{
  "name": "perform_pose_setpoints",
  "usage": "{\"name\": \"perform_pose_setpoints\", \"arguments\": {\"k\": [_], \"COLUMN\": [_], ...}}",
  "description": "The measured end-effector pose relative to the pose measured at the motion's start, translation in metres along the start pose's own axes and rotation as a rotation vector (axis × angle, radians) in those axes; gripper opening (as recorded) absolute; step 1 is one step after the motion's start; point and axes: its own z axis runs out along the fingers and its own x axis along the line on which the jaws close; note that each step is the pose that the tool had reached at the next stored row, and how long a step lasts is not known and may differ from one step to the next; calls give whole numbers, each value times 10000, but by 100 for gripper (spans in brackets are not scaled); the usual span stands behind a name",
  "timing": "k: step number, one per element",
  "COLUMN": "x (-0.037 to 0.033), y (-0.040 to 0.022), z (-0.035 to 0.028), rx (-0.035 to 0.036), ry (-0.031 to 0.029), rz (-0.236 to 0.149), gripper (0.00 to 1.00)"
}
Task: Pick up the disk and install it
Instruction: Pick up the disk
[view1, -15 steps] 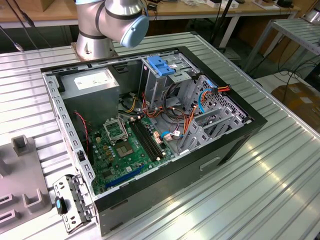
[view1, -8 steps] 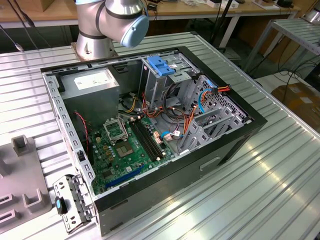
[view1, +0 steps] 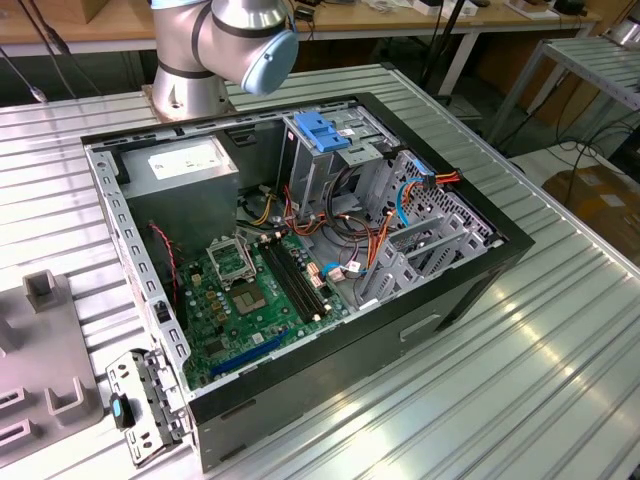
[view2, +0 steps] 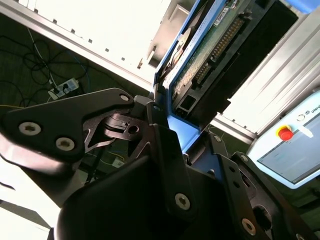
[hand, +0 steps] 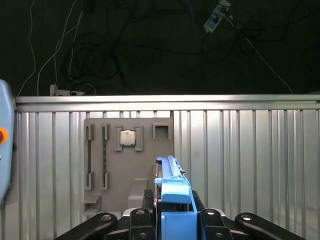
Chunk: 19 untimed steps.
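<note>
The disk (hand: 172, 192) is clamped in the end effector (hand: 172, 220). Its blue rail frame is pinched between the two fingers, and most of its body reaches out past the fingertips, held off the counter (hand: 240, 160). In the second wrist view I see its circuit-board face and connector. Beyond the end effector lies a grey fixture plate (hand: 150, 165) carrying a small chip (hand: 128, 137).

My worry is the hold. The fingers seem to bear on plastic near one end, so I judge the long overhang could lever the disk askew, or let it slide if I swing fast. In the exterior view, loose orange and blue cables (view1: 378, 248) crowd the drive cage (view1: 305, 170) inside the open case (view1: 330, 385). A tilted disk could snag on them or jam against the cage.
</note>
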Motion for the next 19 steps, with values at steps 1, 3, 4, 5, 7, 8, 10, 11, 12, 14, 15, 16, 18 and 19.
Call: {"name": "perform_pose_setpoints", "arguments": {"k": [1, 3, 4, 5, 7, 8, 10, 11, 12, 14, 15, 16, 18, 19], "x": [3, 16, 23, 31, 50, 56, 66, 71, 76, 82, 84, 87, 89, 91], "y": [-6, -12, -15, -18, -30, -50, -100, -124, -147, -182, -196, -218, -257, -286], "z": [0, 0, 0, 0, 0, -1, -2, -2, -2, -3, -3, -3, -4, -4], "rx": [1, -1, 0, 0, 1, 0, -4, -4, -6, -7, -7, -6, -7, -7], "ry": [0, 1, 0, 1, 0, -1, 1, 0, 0, 0, 0, 0, 0, 1], "rz": [0, 0, 0, 0, 0, 0, 0, 1, 0, 0, 0, 0, 1, 0], "gripper": [37, 37, 37, 37, 37, 37, 37, 37, 37, 37, 37, 37, 37, 37]}}
